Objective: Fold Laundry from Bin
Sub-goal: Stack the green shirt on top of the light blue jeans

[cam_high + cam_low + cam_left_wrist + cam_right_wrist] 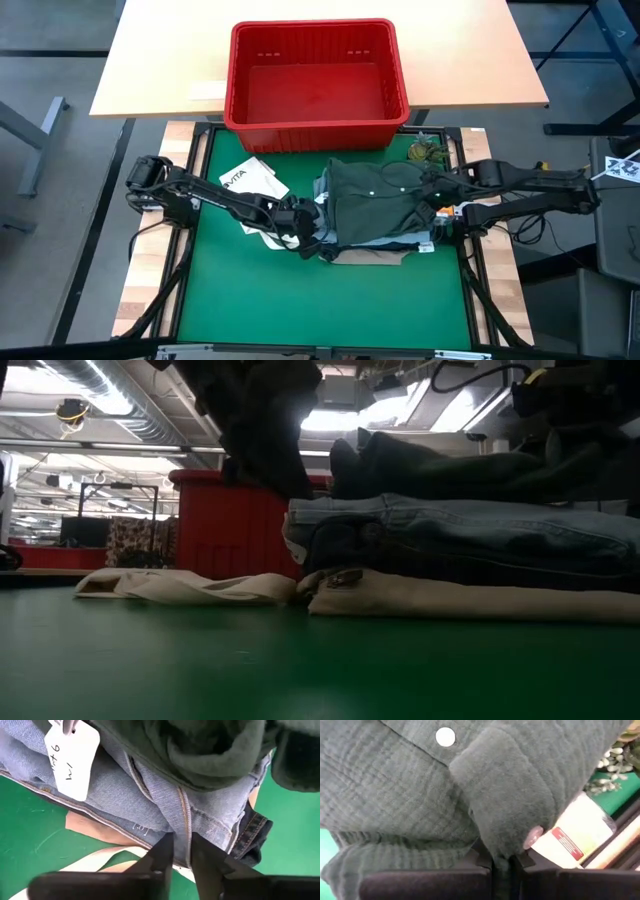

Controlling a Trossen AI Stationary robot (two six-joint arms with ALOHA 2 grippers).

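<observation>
Clearly the coming move turns on the dark olive-green piece (385,195), which lies on top of the stack of laundry on the green surface (260,300), just in front of the empty red bin (318,85). Its long axis runs left to right, between the 2 arms. The right gripper (503,860) is at its right end, clamped on a fold of that fleecy fabric. The left gripper (182,857) sits at the stack's left edge, fingers slightly parted around a seam of the light blue jeans (150,795) below; whether it grips I cannot tell. Judging by this, the right arm is nearer the green piece.
</observation>
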